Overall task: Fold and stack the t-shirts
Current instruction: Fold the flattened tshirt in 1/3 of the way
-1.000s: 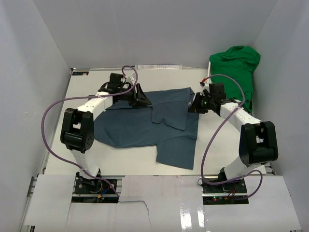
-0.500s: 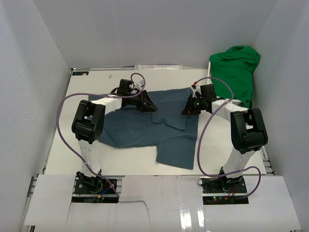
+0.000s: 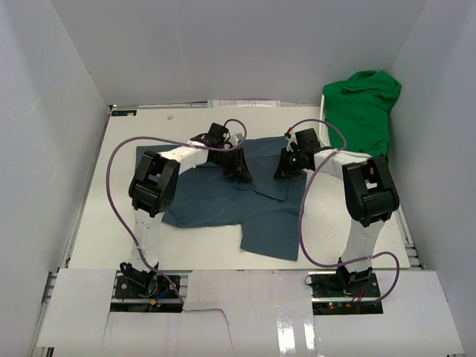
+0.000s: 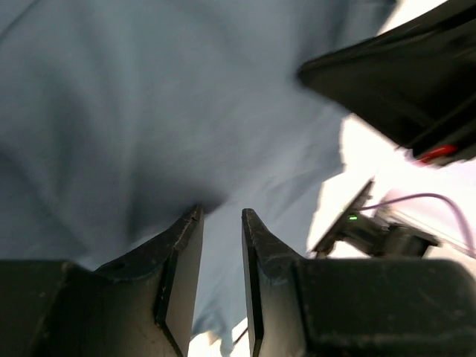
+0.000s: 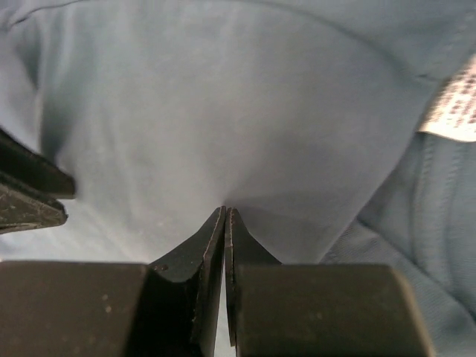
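- Slate-blue cloth is covering the middle of the white table [image 3: 119,223]; the slate-blue t-shirt [image 3: 216,201] is lying spread there, its far edge partly doubled over
- The right gripper [image 3: 282,167] [image 5: 224,210] is shut just over that shirt near its far right side; its fingers are pressing together with no fabric between them
- The left gripper [image 3: 239,169] [image 4: 221,212] is sitting low at the shirt's far middle, fingers a narrow slit apart; whether they are gripping cloth cannot be told
- The green t-shirt [image 3: 361,104] is lying heaped in the far right corner, apart from the blue one
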`<action>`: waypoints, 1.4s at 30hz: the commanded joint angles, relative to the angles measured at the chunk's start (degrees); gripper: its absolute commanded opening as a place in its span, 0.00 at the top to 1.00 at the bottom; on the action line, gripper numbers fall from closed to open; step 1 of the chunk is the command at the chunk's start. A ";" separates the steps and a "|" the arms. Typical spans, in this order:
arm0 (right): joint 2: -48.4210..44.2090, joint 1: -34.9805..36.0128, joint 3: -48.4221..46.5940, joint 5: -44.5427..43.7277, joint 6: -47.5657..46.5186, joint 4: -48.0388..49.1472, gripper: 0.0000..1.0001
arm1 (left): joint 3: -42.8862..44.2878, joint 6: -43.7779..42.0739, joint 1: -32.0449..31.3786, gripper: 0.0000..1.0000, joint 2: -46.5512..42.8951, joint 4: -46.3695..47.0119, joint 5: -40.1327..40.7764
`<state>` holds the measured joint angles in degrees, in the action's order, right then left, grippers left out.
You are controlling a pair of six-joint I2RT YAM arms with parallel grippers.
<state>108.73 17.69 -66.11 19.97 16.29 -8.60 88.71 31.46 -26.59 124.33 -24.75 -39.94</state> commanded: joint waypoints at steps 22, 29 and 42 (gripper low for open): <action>-1.59 0.76 -12.89 -8.62 -0.30 -8.45 0.92 | 5.06 -9.31 9.52 0.57 -14.21 -19.01 9.97; 7.28 0.68 -27.82 -10.21 -1.70 -11.61 0.92 | 8.41 -11.08 29.63 0.59 -9.90 -20.95 16.63; 19.67 0.50 -38.66 -14.08 -2.67 -14.51 0.92 | 11.14 -7.82 31.60 0.61 -1.90 -16.82 30.19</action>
<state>128.53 18.13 -101.08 7.40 14.63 -22.61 98.02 23.18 4.60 122.26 -41.85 -13.32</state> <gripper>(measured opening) 0.078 0.393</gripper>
